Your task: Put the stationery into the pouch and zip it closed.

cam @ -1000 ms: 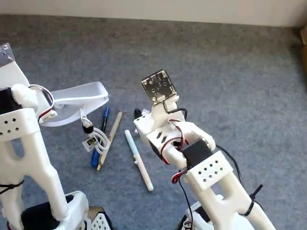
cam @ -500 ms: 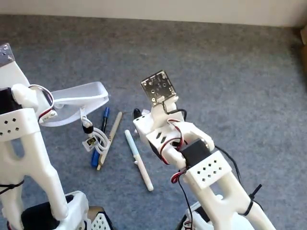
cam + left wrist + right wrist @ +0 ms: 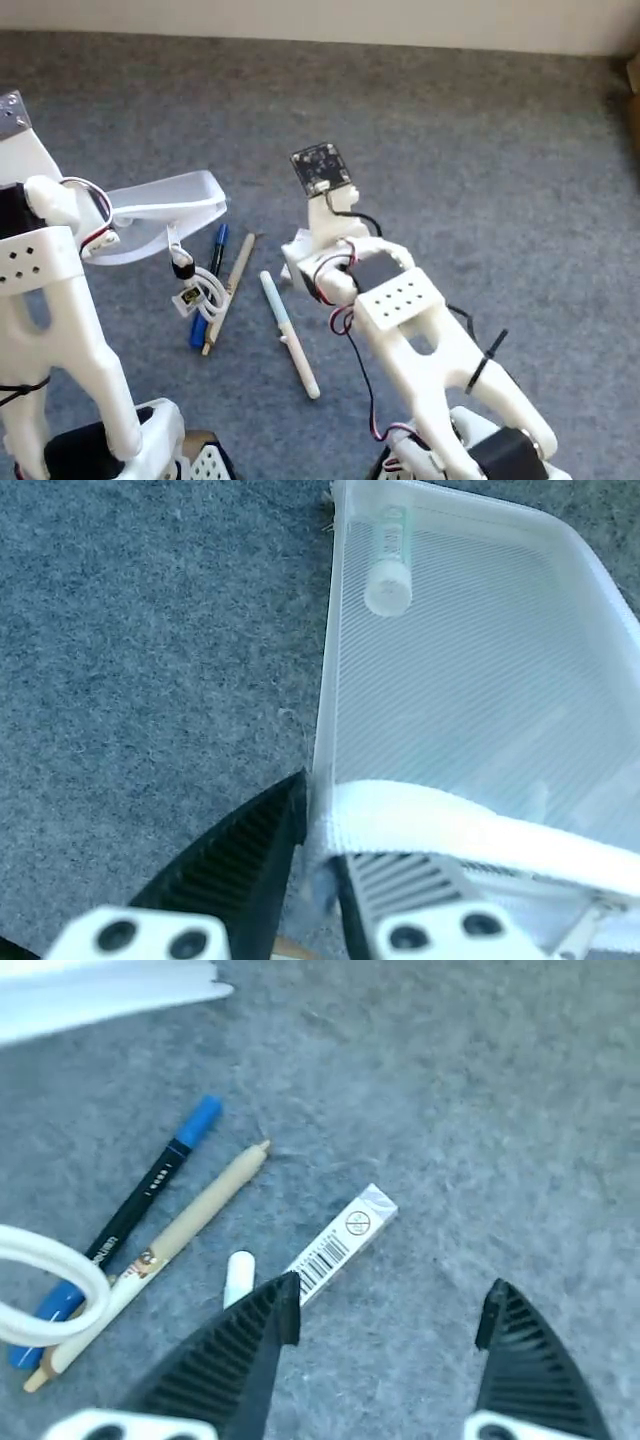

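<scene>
At the rim of the mesh pouch, left gripper pinches it; right gripper, fingers spread, hangs over a barcoded box nearby.

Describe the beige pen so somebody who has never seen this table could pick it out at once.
On the grey table, find the white pouch at the left; three pens lie just nearer the arms' bases. The beige pen is the middle one, close beside the blue-and-black pen and apart from the white pen. It alone is tan along its whole length.
</scene>
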Tool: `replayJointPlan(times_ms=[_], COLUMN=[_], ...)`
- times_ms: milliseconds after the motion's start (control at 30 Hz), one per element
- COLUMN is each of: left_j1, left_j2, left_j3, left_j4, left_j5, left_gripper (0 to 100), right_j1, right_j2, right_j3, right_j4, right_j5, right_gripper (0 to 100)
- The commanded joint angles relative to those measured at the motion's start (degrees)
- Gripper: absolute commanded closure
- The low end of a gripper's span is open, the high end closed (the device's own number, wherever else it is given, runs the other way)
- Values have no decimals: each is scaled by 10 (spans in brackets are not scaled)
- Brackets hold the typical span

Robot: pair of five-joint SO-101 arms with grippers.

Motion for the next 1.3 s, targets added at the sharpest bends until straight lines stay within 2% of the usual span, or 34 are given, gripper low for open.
replayJointPlan(times_ms=[0, 233, 433, 800, 1067, 1267], left_j1=[-7, -7, -7, -7, -7, -7], left_j2=[-15, -15, -15, -15, -15, -15], left_j3=[0, 0, 0, 0, 0, 0], left_j4=[2, 2, 2, 1, 1, 1], left_j5=[8, 8, 8, 8, 8, 8], left_gripper=[954, 954, 954, 954, 954, 954], right_j1=[3, -13, -16, -15, -13, -13], right_j2=[7, 44, 118, 320, 427, 469], right_j3=[-39, -54, -118, -284, -368, -431], right_j4=[-9, -13, -12, -13, -7, 97], right_j5=[-8, -9, -129, -280, -284, -283], right_gripper=[725, 725, 725, 724, 724, 724])
